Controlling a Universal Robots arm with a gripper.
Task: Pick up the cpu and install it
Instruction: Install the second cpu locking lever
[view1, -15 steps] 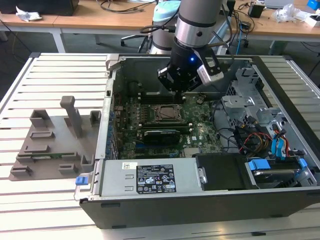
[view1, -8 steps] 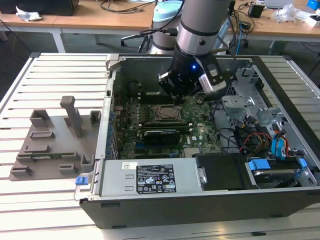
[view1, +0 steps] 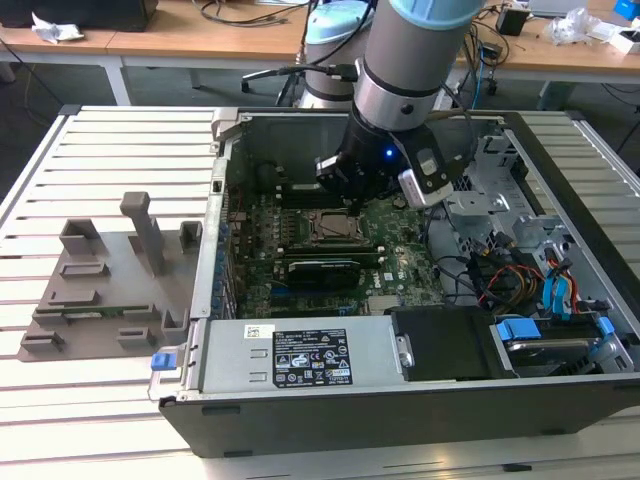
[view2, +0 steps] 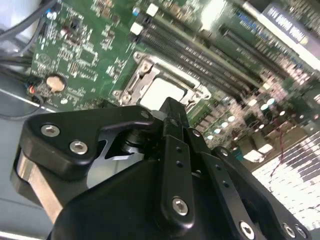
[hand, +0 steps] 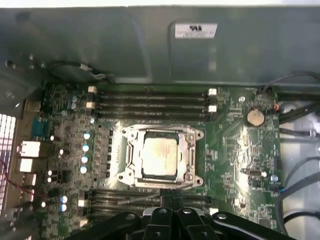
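Since the cpu already lies in its socket frame on the green board, the picking-up and carrying part of the job looks done, and I judge the work to be at the tail of the install step. The chip sits near the middle of the board inside the open computer case, between two banks of memory slots.

In both wrist views the gripper hangs just above the edge of the socket, apart from the chip as far as I can tell. Its fingers are drawn close together with nothing between them. In the exterior view the arm reaches down into the case and the gripper stands over the far side of the socket.

By my reckoning, any further move here calls for a straight, gentle path. The socket is delicate, and a sideways nudge could shift the chip in its seat. Whether the silver frame is latched down I cannot tell.

The chip lies flat with its pale metal top facing up. It is close to square, so it has no clear long axis. Its edges run in line with the socket frame and with the memory slots. A power supply box lies along the near wall of the case, well apart from the chip.
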